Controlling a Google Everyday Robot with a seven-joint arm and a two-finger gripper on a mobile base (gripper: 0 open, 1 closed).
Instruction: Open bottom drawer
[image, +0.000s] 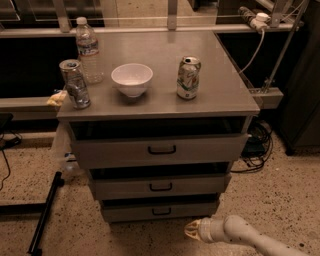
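Note:
The grey cabinet (240, 102) has three drawer fronts stacked under its top. The bottom drawer (130, 212) is the narrowest and lowest, with a small black bar handle (161, 211). Its front looks flush and sits just above the floor. My gripper (193, 230) is low at the bottom of the view, on a white arm (250, 237) that comes in from the lower right. Its yellowish tip points left and lies just below and to the right of the bottom drawer's handle, apart from it.
The mid-sized drawer (125, 188) and the tallest drawer (115, 151) lie above. On the top stand a water bottle (88, 50), a crushed can (75, 84), a white bowl (132, 79) and a green can (188, 77). Cables (257, 145) lie to the right, a black pole (45, 215) to the left.

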